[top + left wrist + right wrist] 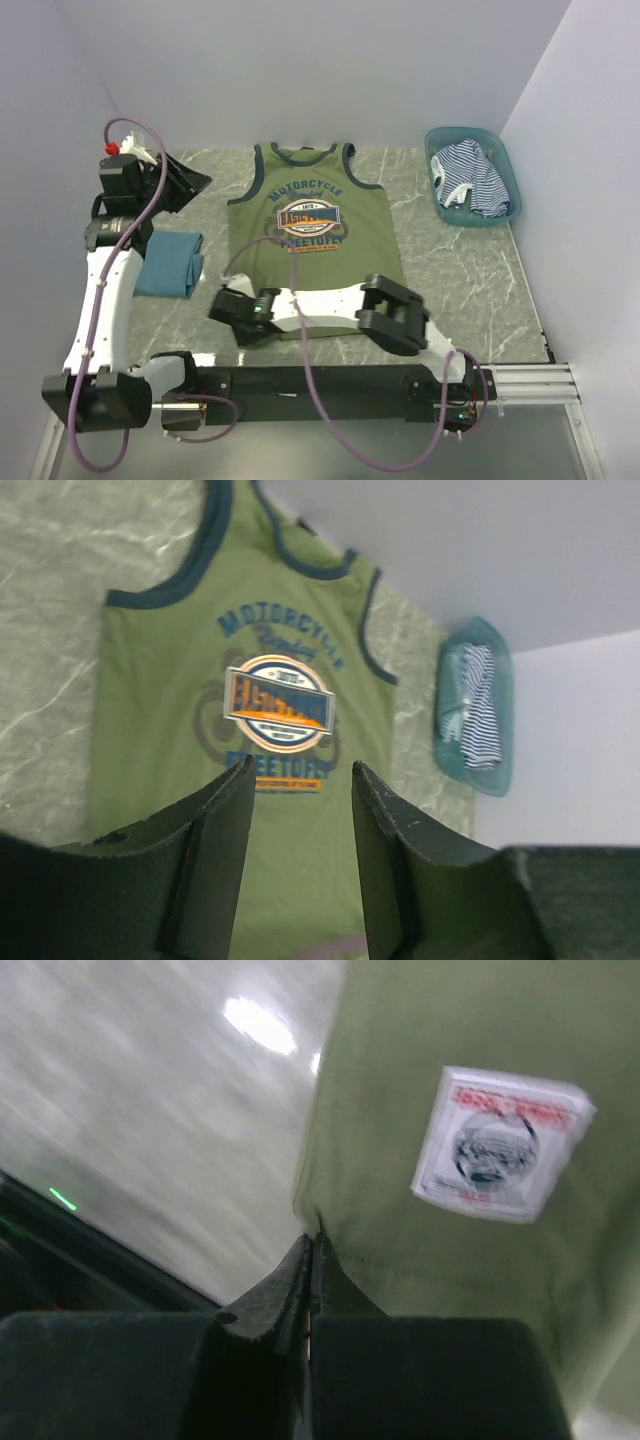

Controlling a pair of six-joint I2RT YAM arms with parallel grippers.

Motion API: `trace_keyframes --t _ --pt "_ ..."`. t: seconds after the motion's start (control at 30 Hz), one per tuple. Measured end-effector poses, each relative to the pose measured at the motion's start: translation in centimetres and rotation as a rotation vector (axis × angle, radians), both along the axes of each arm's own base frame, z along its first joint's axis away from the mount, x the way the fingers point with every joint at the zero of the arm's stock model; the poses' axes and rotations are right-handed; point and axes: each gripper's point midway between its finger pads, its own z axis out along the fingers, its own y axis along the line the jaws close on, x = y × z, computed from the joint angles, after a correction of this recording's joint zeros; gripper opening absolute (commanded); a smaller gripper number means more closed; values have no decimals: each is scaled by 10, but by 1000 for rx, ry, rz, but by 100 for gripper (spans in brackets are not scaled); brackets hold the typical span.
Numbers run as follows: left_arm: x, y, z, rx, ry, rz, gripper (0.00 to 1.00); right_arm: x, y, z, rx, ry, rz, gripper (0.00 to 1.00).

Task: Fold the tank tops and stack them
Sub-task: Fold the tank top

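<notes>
Here, the olive-green tank top (315, 235) lies flat, graphic side up, in the middle of the tabletop (460, 280); its long axis runs near to far, with the neck at the far end and the hem at the near end. The right end effector (232, 308) has reached across from the right to the near-left hem corner; in its wrist view the fingers are clenched tight together with the edge of the green cloth running into the seam between them, so it appears to be pinching that corner, just left of a small sewn label (500, 1145). From that grip the whole garment lies to the far right. The left end effector (300, 775) hangs above the tabletop on the left with its jaws apart and nothing between them, looking across the top; it is the arm nearer the far-left shoulder strap, which I judge it should take so the left edge can be folded over lengthwise. The teal-blue tank top (170, 262) sits folded at the near left; the striped tank top (470, 178) lies bunched in the basket (465, 131) at the far right.
</notes>
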Motion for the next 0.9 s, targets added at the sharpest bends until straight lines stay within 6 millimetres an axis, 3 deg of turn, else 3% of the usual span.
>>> trace_keyframes --t 0.13,0.23,0.33,0.53,0.67,0.9 --pt "18 5 -54 -10 105 27 47 -14 -60 9 -42 18 9 0" --pt "26 7 -115 -27 234 50 47 -24 -87 23 -23 35 16 0" --pt "34 7 -172 -24 372 72 46 -31 -93 39 40 52 27 0" --pt "46 1 -250 5 541 79 48 -37 -82 51 108 75 45 0" --pt "54 -1 -275 18 587 74 48 -38 -78 55 124 83 52 0" --pt "89 -4 -285 65 553 73 46 -42 -71 61 154 106 65 0"
